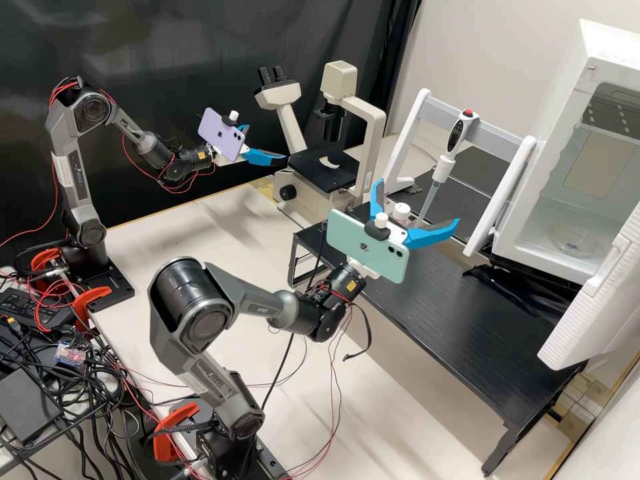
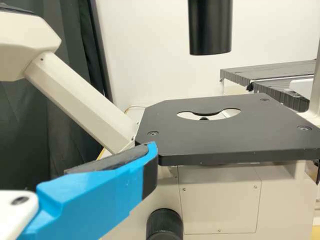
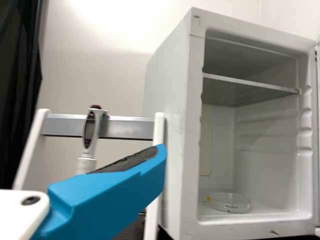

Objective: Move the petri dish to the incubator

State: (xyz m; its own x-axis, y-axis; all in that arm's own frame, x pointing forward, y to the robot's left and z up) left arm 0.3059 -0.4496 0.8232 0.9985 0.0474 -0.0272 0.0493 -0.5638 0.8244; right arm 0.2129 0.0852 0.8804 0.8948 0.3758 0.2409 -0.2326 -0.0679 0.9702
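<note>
The clear petri dish (image 1: 572,240) lies flat on the floor of the incubator (image 1: 567,73); through the open front of the incubator (image 3: 187,125), the dish (image 3: 228,201) is also seen in the right wrist view. My right gripper (image 1: 419,202) is open and empty over the black rack, left of the incubator and apart from the dish. One blue finger of this gripper (image 3: 110,195) crosses the lower part of its wrist view. My left gripper (image 1: 268,143), open and empty, is beside the microscope. In its wrist view, a finger of this gripper (image 2: 95,195) overlaps the edge of the microscope stage (image 2: 215,140).
The microscope (image 1: 323,170) stands at the back. A pipette (image 1: 437,177) hangs on a white-and-grey stand (image 1: 497,130) between my right gripper and the incubator. The black rack (image 1: 467,320) runs across the bench. The incubator door (image 1: 593,300) hangs open at the right.
</note>
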